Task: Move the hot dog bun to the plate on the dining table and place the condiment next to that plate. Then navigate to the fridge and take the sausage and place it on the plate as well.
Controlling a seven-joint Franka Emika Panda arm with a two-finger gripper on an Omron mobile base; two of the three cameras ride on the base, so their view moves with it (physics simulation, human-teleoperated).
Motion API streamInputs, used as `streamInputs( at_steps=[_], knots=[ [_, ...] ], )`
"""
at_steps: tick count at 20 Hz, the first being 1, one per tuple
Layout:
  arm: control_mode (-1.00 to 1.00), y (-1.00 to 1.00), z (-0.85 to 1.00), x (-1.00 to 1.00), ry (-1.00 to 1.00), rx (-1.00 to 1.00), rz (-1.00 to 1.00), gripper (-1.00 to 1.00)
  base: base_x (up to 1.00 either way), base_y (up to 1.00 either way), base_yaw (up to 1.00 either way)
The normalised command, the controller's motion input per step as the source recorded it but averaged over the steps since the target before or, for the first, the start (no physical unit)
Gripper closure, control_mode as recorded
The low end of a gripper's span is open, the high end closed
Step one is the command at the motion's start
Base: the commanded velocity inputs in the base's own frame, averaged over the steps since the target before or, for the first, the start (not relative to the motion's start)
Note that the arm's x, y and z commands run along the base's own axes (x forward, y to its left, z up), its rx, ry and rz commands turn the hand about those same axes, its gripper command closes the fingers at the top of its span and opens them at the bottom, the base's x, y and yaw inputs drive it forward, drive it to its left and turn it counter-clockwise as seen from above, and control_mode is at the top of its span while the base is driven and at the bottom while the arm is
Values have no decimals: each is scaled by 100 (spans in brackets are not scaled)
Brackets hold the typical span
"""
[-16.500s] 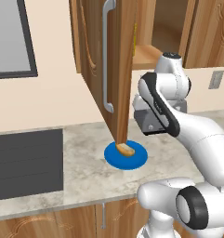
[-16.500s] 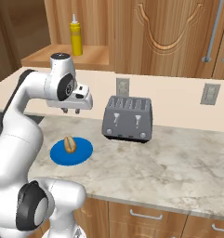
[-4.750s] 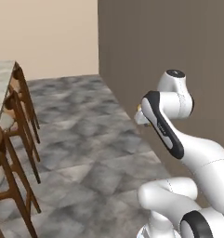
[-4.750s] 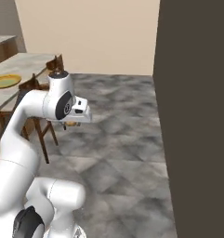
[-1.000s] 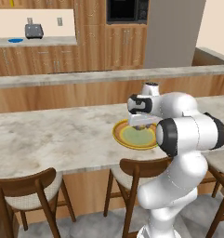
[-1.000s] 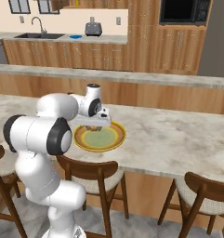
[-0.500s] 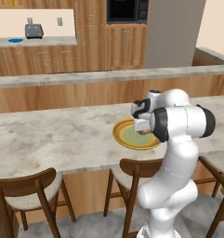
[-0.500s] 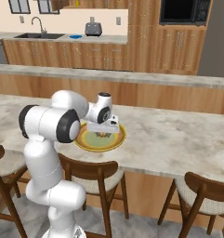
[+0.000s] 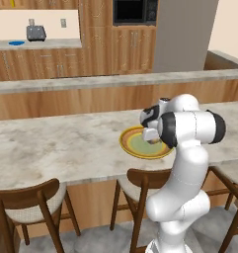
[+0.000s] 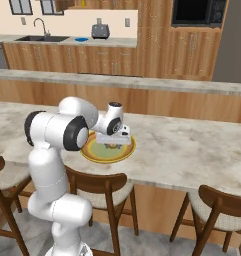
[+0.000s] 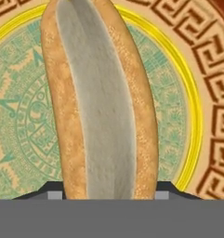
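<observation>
Gripper (image 10: 113, 144) stands low over the plate (image 10: 93, 156) on the dining table (image 10: 192, 145), jaws partly closed against both flanks of the hot dog bun (image 11: 98, 100), which it holds. Bun lies directly ahead of the hand above the green centre of the plate, long axis running straight away between the fingertips, cut side toward the camera. Contact with the plate cannot be confirmed. Count: one bun, one banded plate, one arm.

The golden-tan hot dog bun (image 11: 99, 97) shows its pale cut side, lying lengthwise over the plate (image 9: 135, 144), whose yellow-orange rim rings a green patterned centre on the marbled dining table (image 9: 56, 148).
</observation>
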Motion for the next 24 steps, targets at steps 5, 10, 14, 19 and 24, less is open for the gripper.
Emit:
streamInputs(
  at_steps=[5, 10, 14, 19, 24],
  knots=[
    [-100, 6, 26, -23, -3, -3, 2, -100, 0, 0, 0],
    [-100, 17, 72, -69, -7, -3, 1, -100, 0, 0, 0],
    [-100, 20, 98, -100, -18, -1, 5, -100, 0, 0, 0],
    [-100, 29, 80, -100, -18, -2, 8, -100, 0, 0, 0],
    [-100, 32, 54, -100, -11, -3, 7, -100, 0, 0, 0]
  ],
)
